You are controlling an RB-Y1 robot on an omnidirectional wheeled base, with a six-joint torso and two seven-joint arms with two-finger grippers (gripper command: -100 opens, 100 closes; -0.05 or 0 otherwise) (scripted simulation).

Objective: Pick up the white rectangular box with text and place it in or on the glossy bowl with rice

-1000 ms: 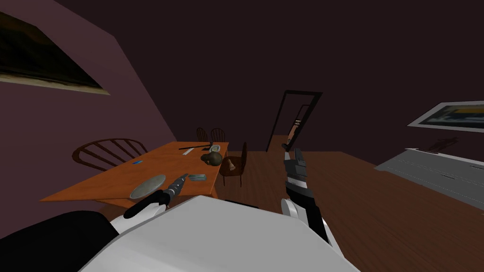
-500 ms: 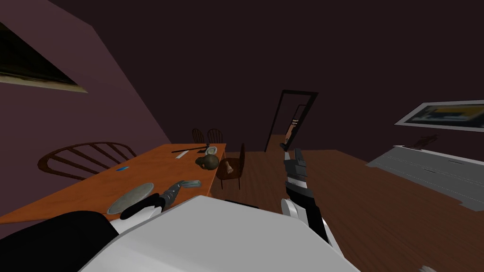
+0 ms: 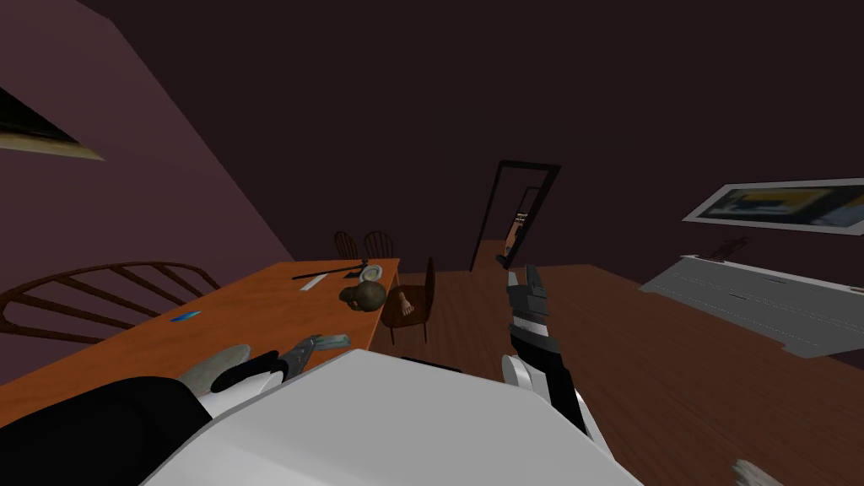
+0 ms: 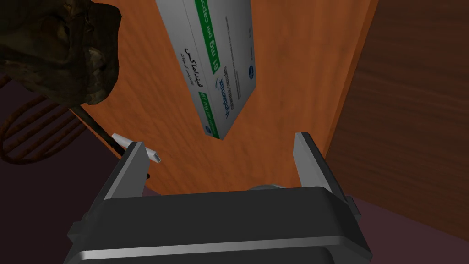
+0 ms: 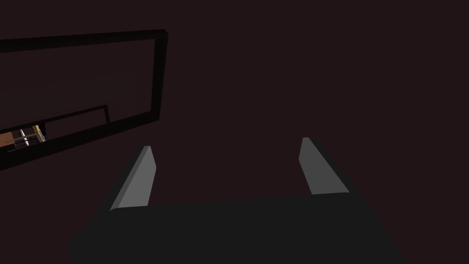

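Turning has brought my spread left fingers (image 4: 311,160) just short of the box (image 4: 215,68), lying lengthwise straight ahead on the desk (image 4: 293,55) (right fingers (image 5: 320,169), also spread, are farther off).

White box (image 4: 215,64) with green stripe and text, flat by orange table (image 4: 284,68) edge, pale bowl (image 3: 371,272) well apart

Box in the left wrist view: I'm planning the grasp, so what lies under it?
The box lies on the orange table. Its underside and the patch of table beneath it are covered.
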